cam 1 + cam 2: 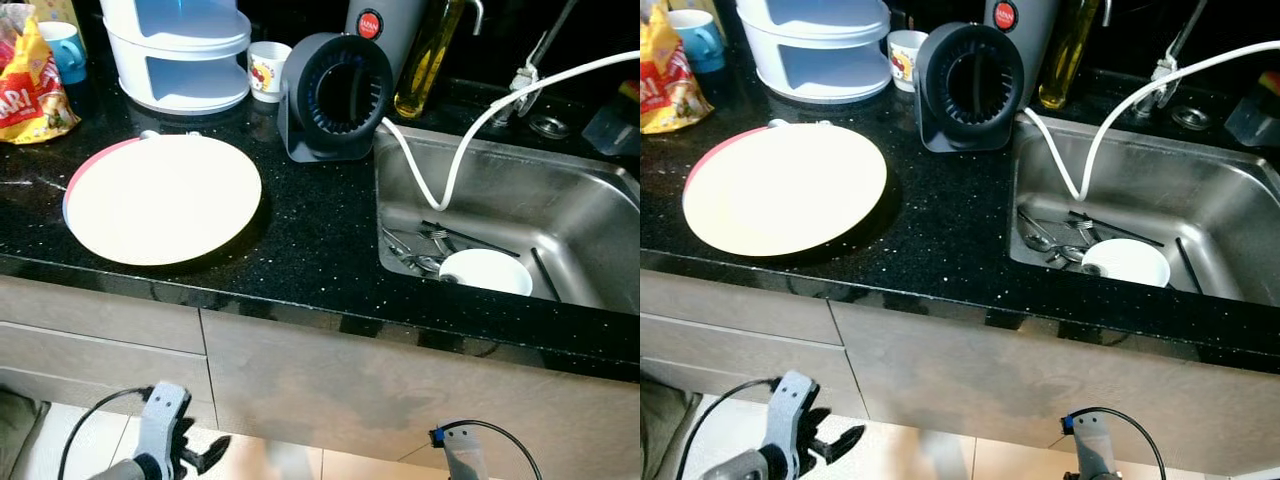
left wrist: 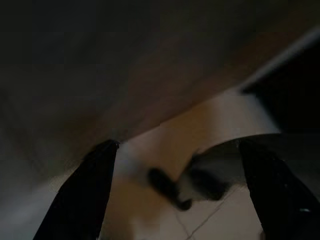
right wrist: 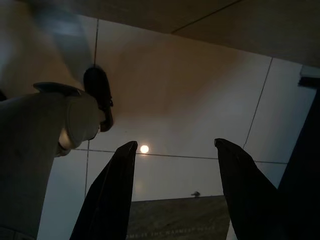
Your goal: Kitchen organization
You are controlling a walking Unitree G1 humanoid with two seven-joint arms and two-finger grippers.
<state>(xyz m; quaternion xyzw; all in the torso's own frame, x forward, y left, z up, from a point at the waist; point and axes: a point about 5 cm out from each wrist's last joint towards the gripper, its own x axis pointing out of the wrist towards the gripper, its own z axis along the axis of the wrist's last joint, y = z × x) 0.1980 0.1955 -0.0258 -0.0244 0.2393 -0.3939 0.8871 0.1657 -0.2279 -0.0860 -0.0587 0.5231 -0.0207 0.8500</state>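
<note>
Black counter (image 1: 300,240) edge overhangs both low claws (image 2: 175,195) (image 3: 175,195); each spread apart.

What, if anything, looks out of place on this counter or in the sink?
A white hose droops across the counter edge into the sink, where a white bowl lies among loose cutlery. The black round appliance stands right at the sink's rim. Nothing looks spilled or broken.

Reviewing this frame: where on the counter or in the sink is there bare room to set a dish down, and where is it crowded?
Bare counter lies between the round board and the sink, in front of the black holder. The sink's right half looks free too. Crowded: the back row with tiered container, cup and oil bottle, and the sink's near-left corner with cutlery and bowl.
</note>
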